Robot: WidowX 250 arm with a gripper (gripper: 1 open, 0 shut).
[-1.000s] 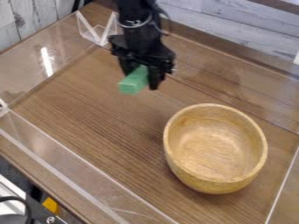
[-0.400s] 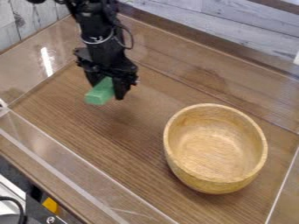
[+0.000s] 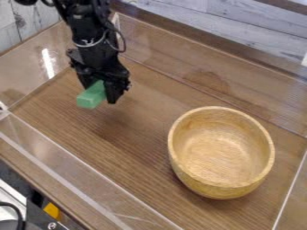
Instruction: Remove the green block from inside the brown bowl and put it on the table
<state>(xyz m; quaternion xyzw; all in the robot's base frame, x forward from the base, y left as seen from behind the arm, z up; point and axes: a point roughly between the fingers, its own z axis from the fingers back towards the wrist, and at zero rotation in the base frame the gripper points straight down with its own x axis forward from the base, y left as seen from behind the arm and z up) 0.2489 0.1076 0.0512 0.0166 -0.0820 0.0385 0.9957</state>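
Gripper point(image 3: 99, 89) points straight down, clenched on the green block point(image 3: 90, 96). Block is held well above the table point(image 3: 132, 135) near its far left corner, long axis running diagonally. Brown bowl point(image 3: 221, 151) stands well apart, near the right edge.

the black arm point(image 3: 82, 22) comes down from the upper left, its wrist held upright so the gripper point(image 3: 99, 90) points straight down, well above the surface. the dark fingers point(image 3: 111, 86) are drawn in tight, clamped on the green block point(image 3: 90, 96), which juts out toward the lower left.
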